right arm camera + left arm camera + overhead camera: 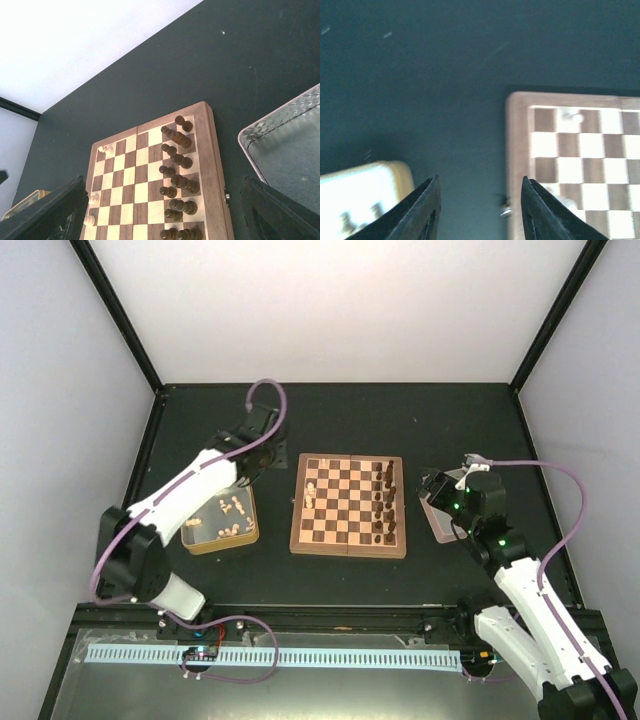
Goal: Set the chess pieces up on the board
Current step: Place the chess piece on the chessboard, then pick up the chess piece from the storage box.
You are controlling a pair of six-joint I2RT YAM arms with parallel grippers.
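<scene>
Left fingers: parted, nothing between them, only dark counter showing in the gap. They hang above the strip of counter between the far corner of the gold-tan tin and the near edge of the chessboard. Right fingers: spread wide, holding nothing, poised to the right of the board, beside the silver-grey tray, and looking back across the board. The chessboard lies flat at the centre of the counter, with the tin just to its left and the tray just to its right, neither touching it. Dark brown chess pieces stand upright in the two files along the board's right side, closely set; the right wrist view confirms both files occupied. A few pale cream pieces stand singly on squares along the board's left edge, two close together and one apart at the far edge. Further pale pieces lie loose inside the tin. The centre squares of the board are bare. The left arm reaches over the tin's far end.
</scene>
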